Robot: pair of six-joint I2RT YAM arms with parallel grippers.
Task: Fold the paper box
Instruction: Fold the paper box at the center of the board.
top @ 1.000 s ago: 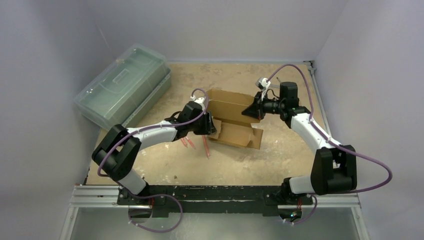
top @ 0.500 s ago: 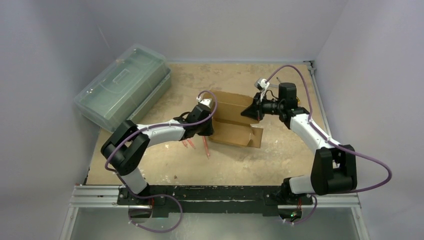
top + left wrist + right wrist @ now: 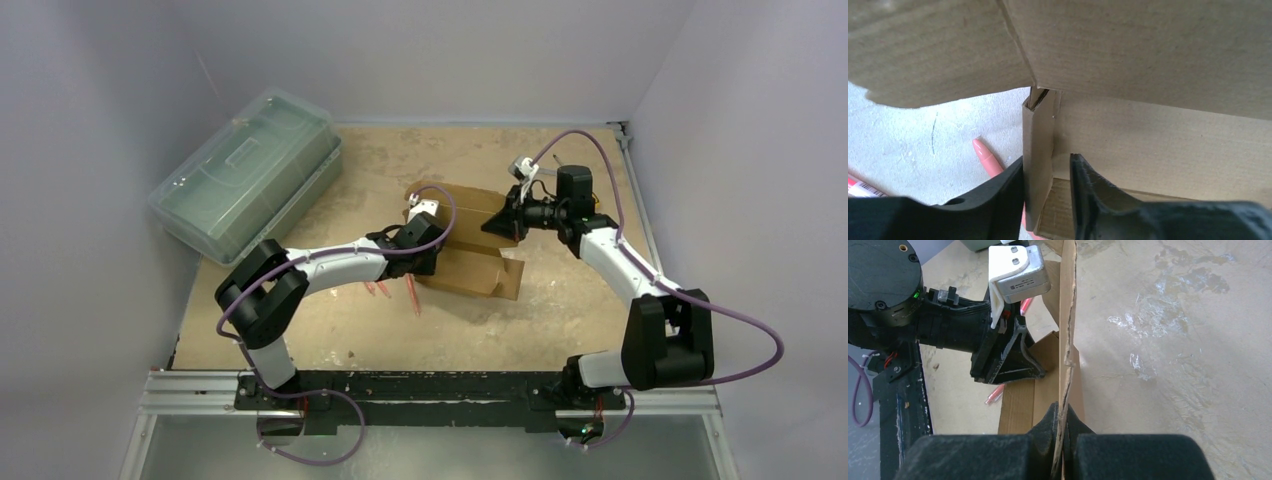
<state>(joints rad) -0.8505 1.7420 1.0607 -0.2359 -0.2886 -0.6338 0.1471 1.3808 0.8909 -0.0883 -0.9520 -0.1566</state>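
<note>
The paper box (image 3: 480, 270) is clamped steady by the right tool (image 3: 1062, 412) so its wall can be creased by the left tool (image 3: 1047, 165), jaws apart astride it.

Two arms (image 3: 330, 262), one paper box (image 3: 470, 272), one case (image 3: 245, 170), three pens (image 3: 413, 294).

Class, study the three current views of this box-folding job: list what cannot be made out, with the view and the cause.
Left gripper fingertips: top view, hidden under its own wrist.
Translucent green plastic case contents: top view, lid too cloudy.
Pink pen-like sticks: top view, too small; left wrist view, cut off by a finger.
Brown cardboard paper box: left wrist view, only one corner shows; frame edges cut the rest.
</note>
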